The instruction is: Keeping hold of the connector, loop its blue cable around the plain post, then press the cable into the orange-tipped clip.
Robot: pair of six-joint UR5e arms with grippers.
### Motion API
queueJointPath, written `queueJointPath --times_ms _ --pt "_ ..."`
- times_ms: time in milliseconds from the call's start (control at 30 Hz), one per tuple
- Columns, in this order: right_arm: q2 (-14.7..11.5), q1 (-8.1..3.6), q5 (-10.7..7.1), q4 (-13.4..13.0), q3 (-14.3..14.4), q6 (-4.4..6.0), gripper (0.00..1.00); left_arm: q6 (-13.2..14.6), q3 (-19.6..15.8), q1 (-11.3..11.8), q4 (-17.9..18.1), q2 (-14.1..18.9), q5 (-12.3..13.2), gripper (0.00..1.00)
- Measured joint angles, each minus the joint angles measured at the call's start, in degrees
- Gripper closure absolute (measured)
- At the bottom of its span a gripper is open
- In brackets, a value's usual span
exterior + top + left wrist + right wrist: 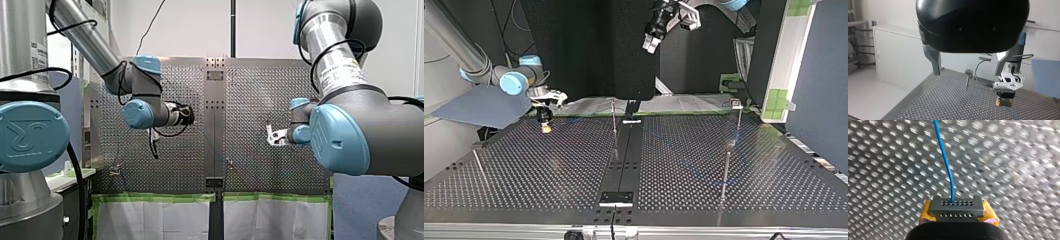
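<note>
My right gripper (957, 213) is shut on a small grey connector (957, 207), held between its yellow pads (926, 213). A thin blue cable (946, 160) runs from the connector away over the perforated table. In the top view this gripper (544, 125) hangs just above the table at the far left. My left gripper (651, 44) is high above the table's far middle. Its fingers (934, 61) stand open with nothing between them. Ahead of them, the left wrist view shows the right gripper (1004, 101) and a thin post (967, 82). No orange tip can be made out.
Several thin upright posts stand on the table: one near the middle seam (614, 127), one at the top view's right (726, 170), one further back (739, 117), and a leaning one at the left (480, 167). A black strip (624, 160) runs down the table's centre.
</note>
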Motion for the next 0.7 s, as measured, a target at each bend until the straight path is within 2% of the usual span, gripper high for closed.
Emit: queueJointPath --times_ms 133,200,400,533,700 --pt "-2.4 0.06 1.98 1.5 0.0 0.42 1.00 0.5 -0.1 0.2 0.0 0.5 0.0 0.00" --pt "-3.6 0.03 2.44 2.3 0.0 1.02 1.00 0.6 -0.1 0.2 0.0 0.5 0.0 0.00" --pt "-7.0 -0.27 2.70 4.4 0.0 3.38 1.00 2.3 -0.1 0.6 0.2 -1.4 0.1 0.00" --pt "-9.1 -0.42 2.70 5.5 0.0 3.84 1.00 2.8 -0.2 0.8 0.1 -3.1 0.2 0.00" --pt "-11.9 -0.92 2.81 6.8 0.0 4.34 1.00 2.7 -0.2 1.2 -0.1 -1.7 0.3 0.00"
